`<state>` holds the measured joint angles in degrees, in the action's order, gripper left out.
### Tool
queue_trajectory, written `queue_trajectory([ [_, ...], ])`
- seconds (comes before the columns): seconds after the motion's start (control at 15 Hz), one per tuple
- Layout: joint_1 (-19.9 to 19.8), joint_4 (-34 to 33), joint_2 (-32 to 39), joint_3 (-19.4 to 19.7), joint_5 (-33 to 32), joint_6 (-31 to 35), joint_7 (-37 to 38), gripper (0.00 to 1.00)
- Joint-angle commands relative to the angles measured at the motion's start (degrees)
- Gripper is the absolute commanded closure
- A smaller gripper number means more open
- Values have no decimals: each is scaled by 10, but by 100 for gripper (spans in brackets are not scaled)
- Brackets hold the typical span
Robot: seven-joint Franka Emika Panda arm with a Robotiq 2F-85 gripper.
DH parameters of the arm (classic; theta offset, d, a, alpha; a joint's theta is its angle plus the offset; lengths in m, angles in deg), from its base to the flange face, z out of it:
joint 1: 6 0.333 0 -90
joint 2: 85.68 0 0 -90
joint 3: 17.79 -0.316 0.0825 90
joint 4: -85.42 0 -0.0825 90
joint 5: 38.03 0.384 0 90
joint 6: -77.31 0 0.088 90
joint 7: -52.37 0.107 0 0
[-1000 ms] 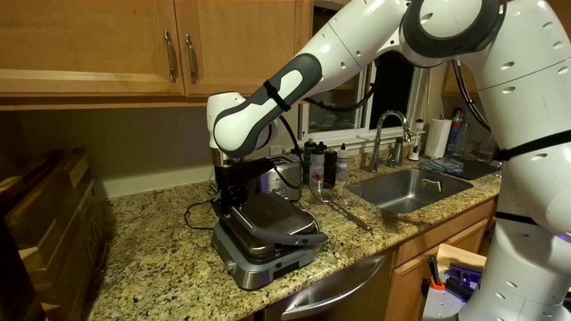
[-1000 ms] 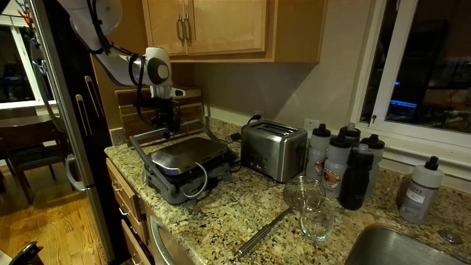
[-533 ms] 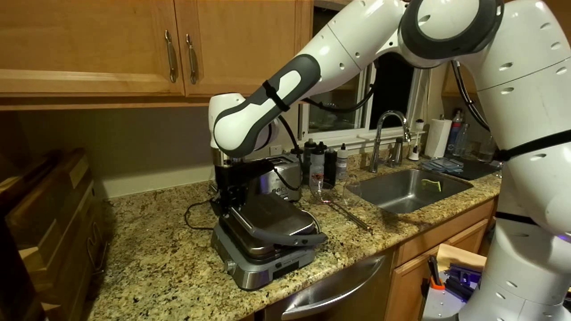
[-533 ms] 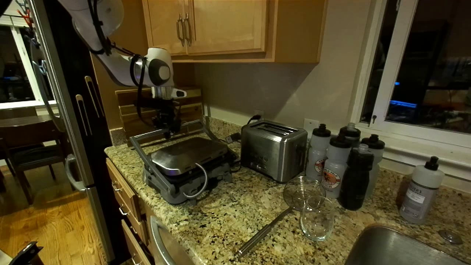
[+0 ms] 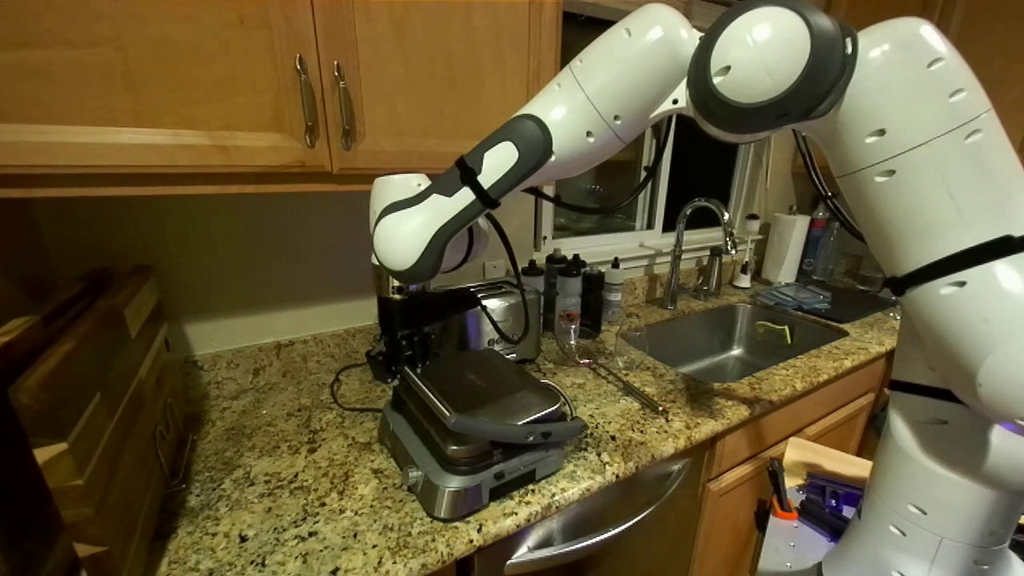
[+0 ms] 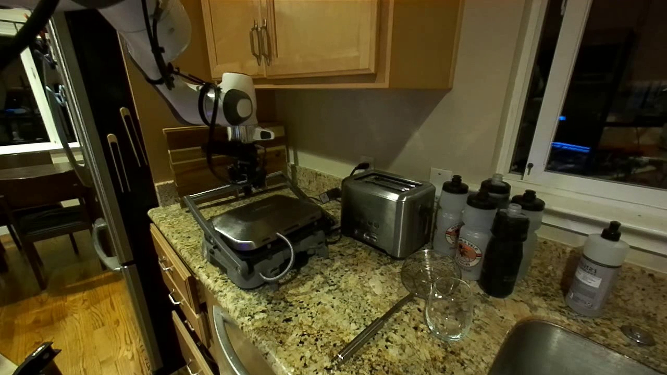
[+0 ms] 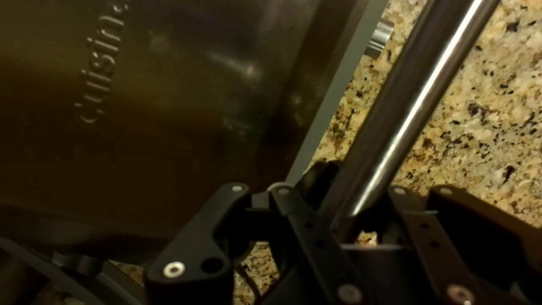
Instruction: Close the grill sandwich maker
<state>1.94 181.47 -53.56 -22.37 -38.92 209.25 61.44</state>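
Your gripper (image 7: 344,202) shifted sideways in the last half second; both exterior views agree. The bar handle (image 7: 402,114) moved only slightly, less than you did, so my read: you slid along it rather than carried it. In the wrist view the handle runs between your fingers (image 7: 311,237), and you're most likely clamped. The Cuisinart grill sandwich maker (image 6: 266,242) hasn't budged: on the granite counter (image 6: 338,297), near the toaster (image 6: 388,213). Its lid (image 5: 492,388) is down over the base (image 5: 472,486), so the task looks nearly done; full seating I can't confirm. Next I'd press lightly if it isn't flat, then back off clear of the handle. Snag it leaving and the lid could lift.
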Motion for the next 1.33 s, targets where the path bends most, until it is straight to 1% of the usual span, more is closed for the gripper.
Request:
queue_trajectory([
  [0.0,1,-22,6,1,10,0,-7,95],
  [0.07,1,-23,5,0,11,-4,-7,85],
  [0.13,3,-22,1,1,7,-20,-11,65],
  [0.47,6,-15,-35,-4,3,-95,-24,33],
  [0.6,13,-15,-55,1,-9,-126,-15,20],
  [0.8,11,2,-102,-3,-6,-152,-19,2],
  [1.0,7,29,-156,0,-11,-161,-18,0],
  [1.27,-8,98,-245,11,-25,-164,-20,0],
])
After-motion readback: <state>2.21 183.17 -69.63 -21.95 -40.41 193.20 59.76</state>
